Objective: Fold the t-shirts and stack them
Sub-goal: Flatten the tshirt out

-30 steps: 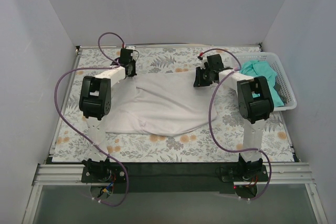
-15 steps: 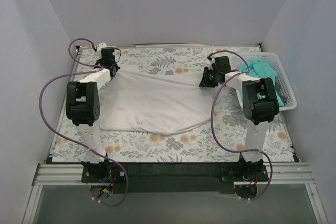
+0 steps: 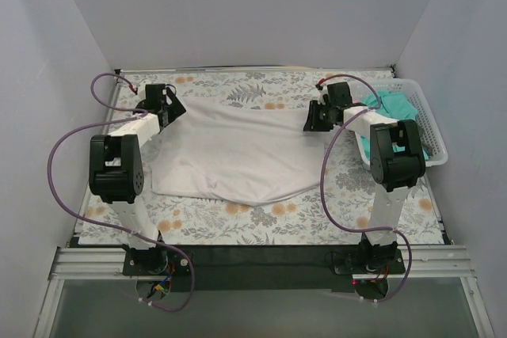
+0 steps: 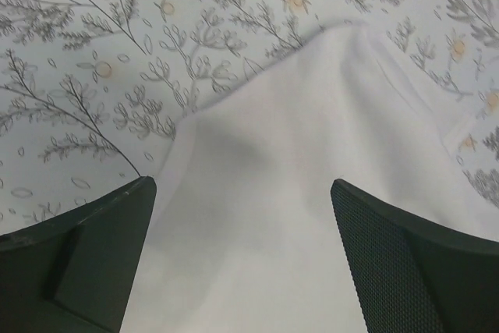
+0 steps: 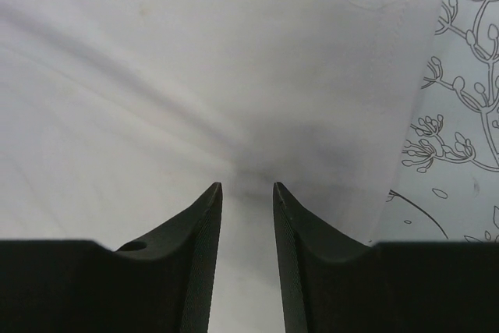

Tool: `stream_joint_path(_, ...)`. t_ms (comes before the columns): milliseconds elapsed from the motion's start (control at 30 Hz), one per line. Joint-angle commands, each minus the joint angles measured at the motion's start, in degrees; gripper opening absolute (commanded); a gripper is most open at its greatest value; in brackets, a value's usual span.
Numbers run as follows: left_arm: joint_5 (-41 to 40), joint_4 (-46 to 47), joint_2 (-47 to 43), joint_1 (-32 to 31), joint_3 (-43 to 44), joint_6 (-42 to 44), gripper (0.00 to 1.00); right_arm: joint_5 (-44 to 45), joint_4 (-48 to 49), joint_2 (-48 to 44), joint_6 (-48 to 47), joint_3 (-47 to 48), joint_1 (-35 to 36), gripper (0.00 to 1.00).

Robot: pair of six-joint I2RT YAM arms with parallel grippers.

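The white t-shirt lies spread across the middle of the floral table, its far edge stretched between both arms. My left gripper hovers at the shirt's far left corner. In the left wrist view it stands wide open over the white cloth, gripping nothing. My right gripper is at the far right corner. In the right wrist view its narrow jaws stand slightly apart over the white cloth, and creases run out from the tips. The teal-green t-shirt lies crumpled in the basket.
A white lattice basket stands at the right edge of the table, beside the right arm. The floral table cover shows beyond the shirt and along the front. Grey walls close in on the left, back and right.
Both arms pulled apart, stretching the shirt's far edge wider. The left arm swung far to the left, and its gripper has opened and let go of the cloth.
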Motion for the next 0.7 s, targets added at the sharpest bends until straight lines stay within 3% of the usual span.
stream_joint_path(0,0.3,-3.1,-7.6,-3.4,-2.6,-0.4,0.88,-0.3,-0.9,-3.0,-1.4,3.5,0.7,0.35)
stream_joint_path(367,3.9,-11.1,-6.2,-6.3,-9.9,-2.7,0.76,-1.1,-1.5,0.3,-0.7,3.2,1.2,0.38)
stream_joint_path(667,6.6,-21.2,-10.9,-6.4,-17.6,-5.4,0.72,-0.7,-5.9,-3.0,1.9,-5.5,2.2,0.38)
